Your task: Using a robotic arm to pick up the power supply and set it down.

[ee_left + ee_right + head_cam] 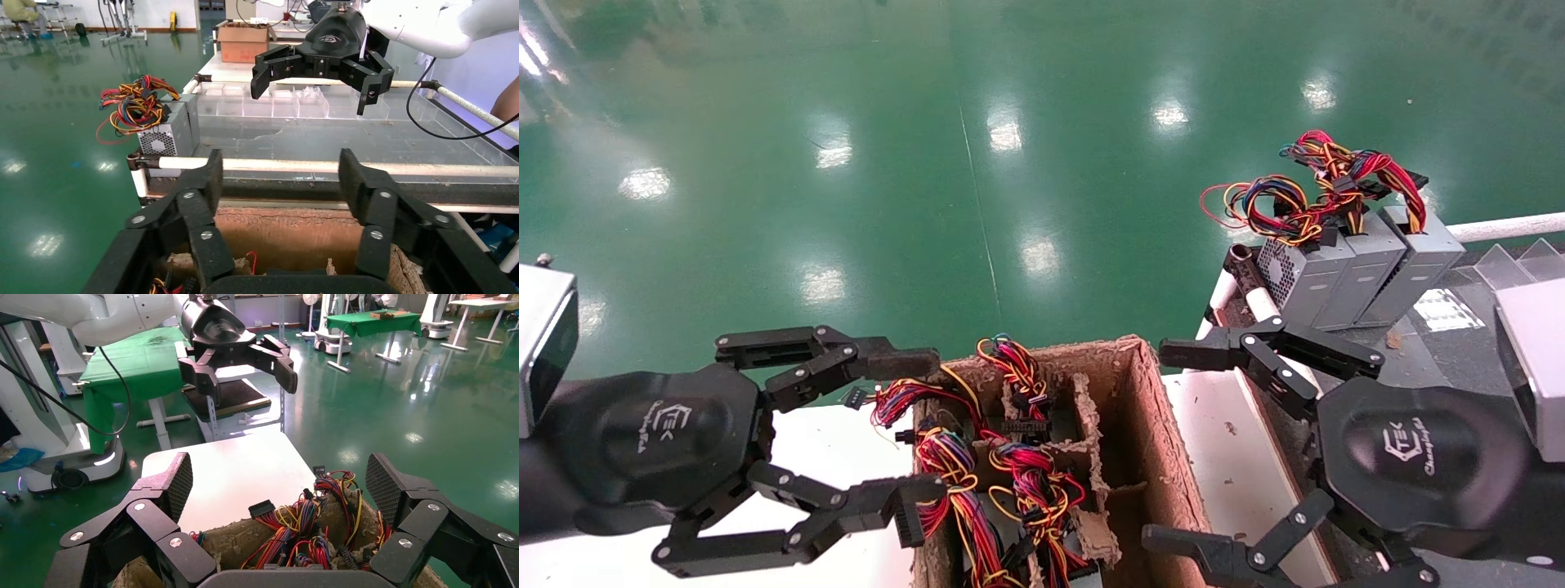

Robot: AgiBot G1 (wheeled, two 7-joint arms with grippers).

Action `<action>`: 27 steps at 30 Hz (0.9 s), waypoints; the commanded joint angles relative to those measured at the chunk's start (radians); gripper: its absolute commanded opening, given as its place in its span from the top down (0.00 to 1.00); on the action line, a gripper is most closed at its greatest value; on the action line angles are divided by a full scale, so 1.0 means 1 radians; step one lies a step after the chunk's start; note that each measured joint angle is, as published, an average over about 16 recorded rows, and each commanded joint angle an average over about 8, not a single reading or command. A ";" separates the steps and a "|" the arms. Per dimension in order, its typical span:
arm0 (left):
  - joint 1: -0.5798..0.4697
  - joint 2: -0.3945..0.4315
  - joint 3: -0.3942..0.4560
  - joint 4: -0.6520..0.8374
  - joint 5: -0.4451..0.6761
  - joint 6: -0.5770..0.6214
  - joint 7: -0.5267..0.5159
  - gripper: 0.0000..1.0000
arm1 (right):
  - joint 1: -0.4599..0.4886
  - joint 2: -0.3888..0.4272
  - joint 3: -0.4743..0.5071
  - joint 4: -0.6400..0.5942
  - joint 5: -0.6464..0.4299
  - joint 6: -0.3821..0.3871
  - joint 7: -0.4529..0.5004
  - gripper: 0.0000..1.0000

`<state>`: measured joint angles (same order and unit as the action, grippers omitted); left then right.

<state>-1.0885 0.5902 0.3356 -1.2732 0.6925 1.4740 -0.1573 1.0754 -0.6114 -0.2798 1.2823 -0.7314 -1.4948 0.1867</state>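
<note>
The box (1148, 384) is cut off by the lower edge of the head view, so its near end cannot be seen. The supplies inside it are largely buried under wires (977, 482); their number cannot be told. The right gripper (1173, 445) is cropped at the lower edge, its lower finger partly lost. The third supply (1414, 269) on the bench is mostly hidden in the left wrist view.

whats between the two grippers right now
The cardboard box of wired power supplies sits between the partly open left gripper and open right gripper, clearest in the head view.
</note>
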 commanded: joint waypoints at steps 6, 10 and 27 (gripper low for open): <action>0.000 0.000 0.000 0.000 0.000 0.000 0.000 1.00 | 0.000 0.000 0.000 0.000 0.000 0.000 0.000 0.00; 0.000 0.000 0.000 0.000 0.000 0.000 0.000 1.00 | 0.000 0.000 0.000 0.000 0.000 0.000 0.000 0.00; 0.000 0.000 0.000 0.000 0.000 0.000 0.000 1.00 | -0.004 -0.024 -0.035 -0.003 -0.054 0.023 0.015 0.00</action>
<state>-1.0887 0.5903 0.3358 -1.2728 0.6924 1.4741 -0.1571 1.0733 -0.6424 -0.3218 1.2781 -0.7924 -1.4742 0.2045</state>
